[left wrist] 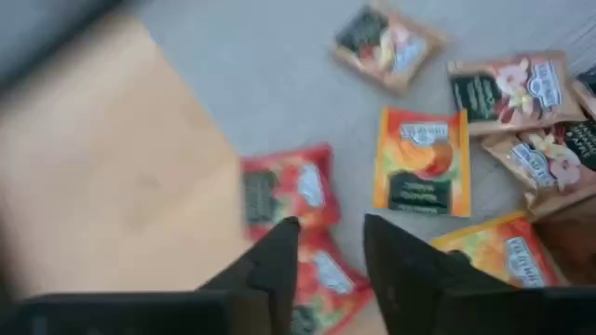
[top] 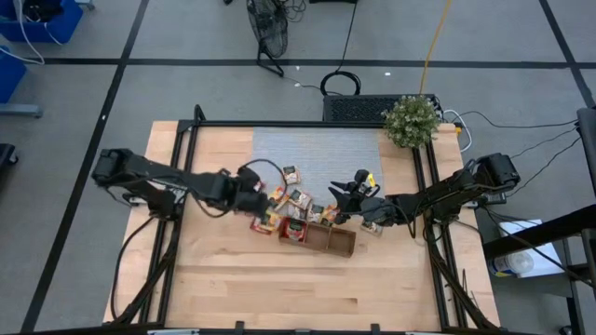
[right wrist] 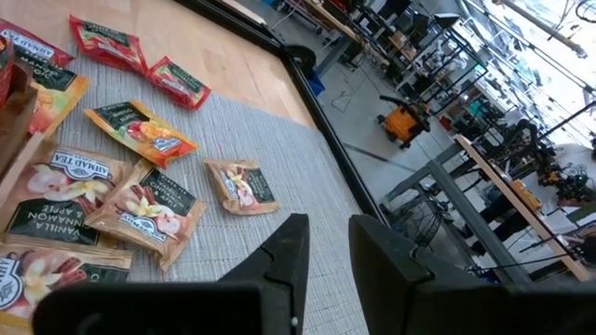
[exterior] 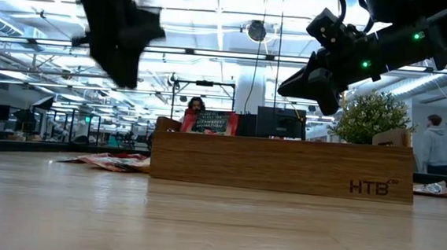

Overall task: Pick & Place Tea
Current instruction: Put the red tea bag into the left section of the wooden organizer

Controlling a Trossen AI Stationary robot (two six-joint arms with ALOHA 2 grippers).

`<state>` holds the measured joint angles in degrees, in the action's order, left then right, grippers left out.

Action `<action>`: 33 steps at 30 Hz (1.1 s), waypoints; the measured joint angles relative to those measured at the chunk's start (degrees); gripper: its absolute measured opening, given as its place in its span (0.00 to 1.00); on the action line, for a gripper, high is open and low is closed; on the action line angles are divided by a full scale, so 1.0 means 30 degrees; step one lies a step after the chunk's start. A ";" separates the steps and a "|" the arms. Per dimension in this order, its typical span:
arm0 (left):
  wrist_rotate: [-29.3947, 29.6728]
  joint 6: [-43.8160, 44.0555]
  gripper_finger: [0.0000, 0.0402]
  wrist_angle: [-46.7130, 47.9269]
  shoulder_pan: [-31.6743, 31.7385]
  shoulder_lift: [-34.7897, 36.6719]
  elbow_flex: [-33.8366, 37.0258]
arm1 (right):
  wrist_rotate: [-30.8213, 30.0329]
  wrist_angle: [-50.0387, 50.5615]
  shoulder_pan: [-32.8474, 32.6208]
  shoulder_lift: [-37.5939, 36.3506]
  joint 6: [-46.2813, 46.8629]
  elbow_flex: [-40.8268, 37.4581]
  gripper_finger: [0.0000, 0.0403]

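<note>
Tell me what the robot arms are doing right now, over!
Left gripper open, empty, above red tea packets. Right gripper open, empty, over the grey mat. Packets scattered beside the wooden tray. Nothing in the way.

Both arms stretched inward — left gripper and right gripper slightly parted, empty

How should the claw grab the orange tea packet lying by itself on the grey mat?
Probably from straight above, pinching two opposite edges of the flat square orange tea packet. It lies flat on the grey woven mat with bare mat around most of it. The left claw hovers open nearby.
</note>
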<state>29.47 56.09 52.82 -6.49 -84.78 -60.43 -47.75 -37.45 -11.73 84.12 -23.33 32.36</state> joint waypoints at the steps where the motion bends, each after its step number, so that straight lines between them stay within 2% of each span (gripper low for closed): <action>1: -0.0909 -0.0211 0.36 -0.1042 0.0514 -0.0027 0.0593 | 0.0000 0.0001 0.0007 0.0000 -0.0029 0.0000 0.17; 5: -0.3774 -0.2599 0.44 -0.5622 0.2133 -0.0808 0.2049 | 0.0005 0.0000 0.0073 0.0000 -0.0101 0.0000 0.17; 7: -0.4467 -0.3246 0.44 -0.6707 0.2753 -0.1410 0.2249 | 0.0007 0.0000 0.0155 0.0000 -0.0101 0.0000 0.17; 18: -0.5461 -0.3283 0.41 -0.5692 0.5091 -0.3687 0.2189 | -0.0007 0.0094 0.0299 0.0000 -0.0007 0.0000 0.17; 23: -0.6243 -0.3296 0.41 -0.5699 0.5277 -0.4248 0.2189 | 0.0000 0.0073 0.0299 0.0000 -0.0007 0.0000 0.17; 33: -0.6243 -0.3082 0.41 -0.5539 0.5284 -0.4727 0.2160 | 0.0000 0.0156 0.0299 0.0000 0.0047 0.0000 0.17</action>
<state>10.74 46.84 36.21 9.37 -98.96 -53.95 -47.75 -36.98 -10.83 84.12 -23.19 32.36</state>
